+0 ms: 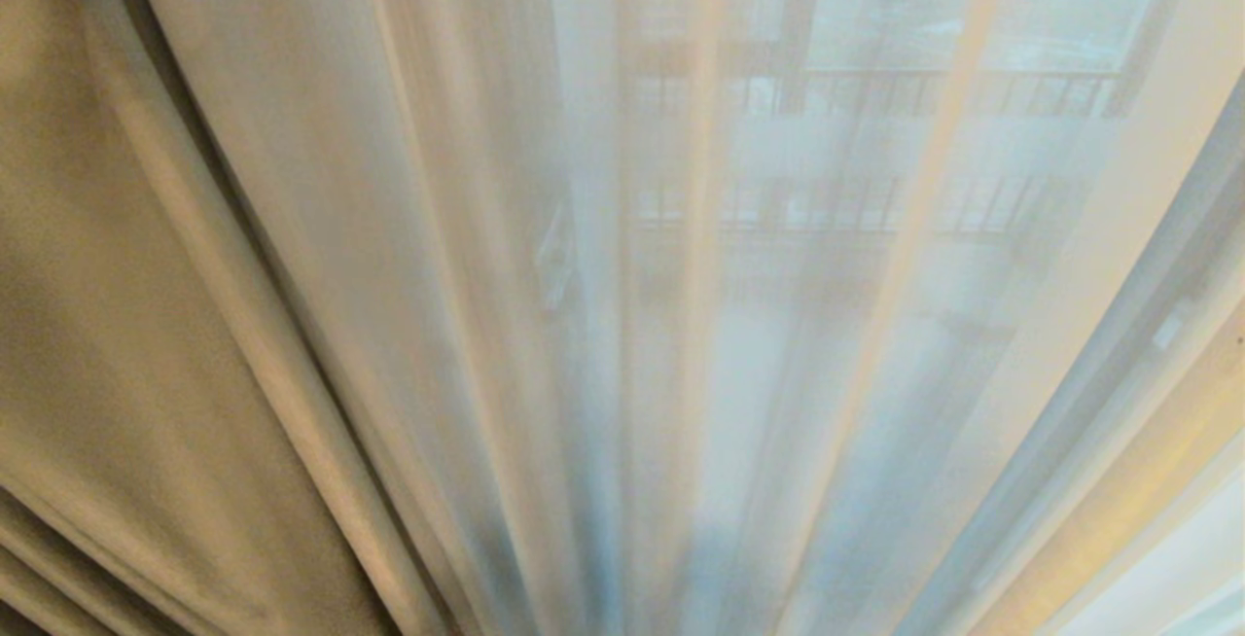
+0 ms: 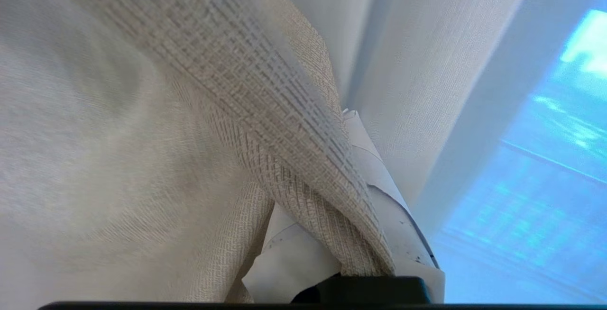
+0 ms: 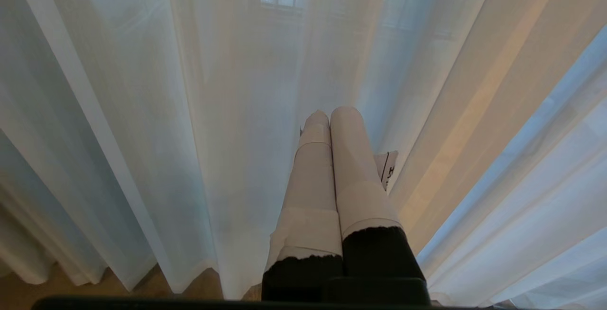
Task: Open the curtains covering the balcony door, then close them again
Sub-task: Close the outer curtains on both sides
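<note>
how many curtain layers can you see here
2. The heavy beige drape hangs at the left of the head view, its fold clamped in the left pincer. The white sheer covers the balcony door across the rest. More panels may hang out of frame.

No legible text, brand or number appears anywhere. The only lettering is a few dark marks on a small white tag [image 3: 390, 170] just right of centre in the right wrist view, behind the taped fingers, too small and cut off to make out.
</note>
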